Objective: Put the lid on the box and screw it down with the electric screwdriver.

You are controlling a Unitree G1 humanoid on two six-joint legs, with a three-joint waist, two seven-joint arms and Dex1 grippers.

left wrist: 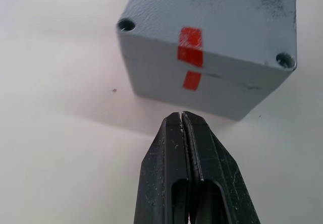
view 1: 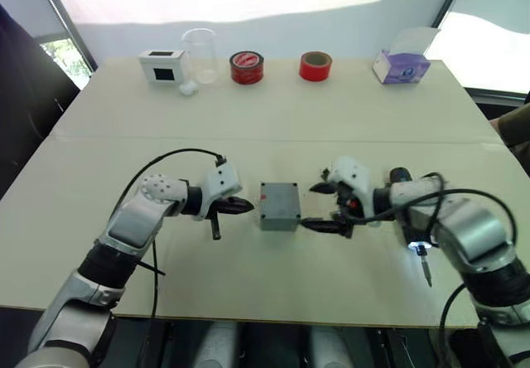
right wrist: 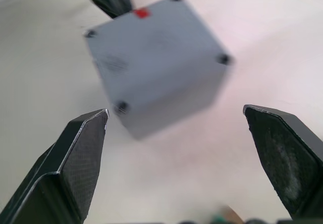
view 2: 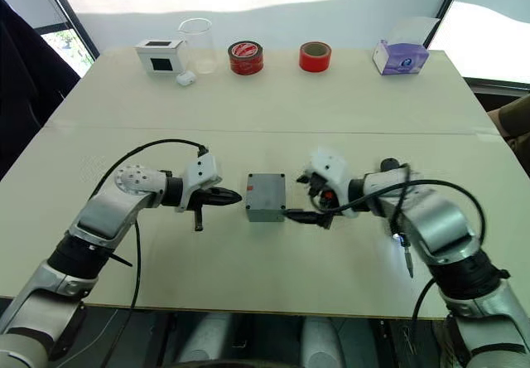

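Left eye view showed the box (view 1: 279, 205) at mid-table with the lid (right wrist: 154, 52) seated on top of it, red marks lining up across the seam. Just beside the box on the robot's left, the left gripper (left wrist: 181, 115) was clenched tight on nothing, tips pointing at the marked wall. On the box's other side the right gripper (view 1: 323, 206) stood spread wide, released. Beyond it, well apart from the box, the electric screwdriver (view 1: 411, 219) had its tip light glowing.

Beige table (view 1: 273, 119) under box (view 1: 279, 205), tapes (view 1: 246, 67)
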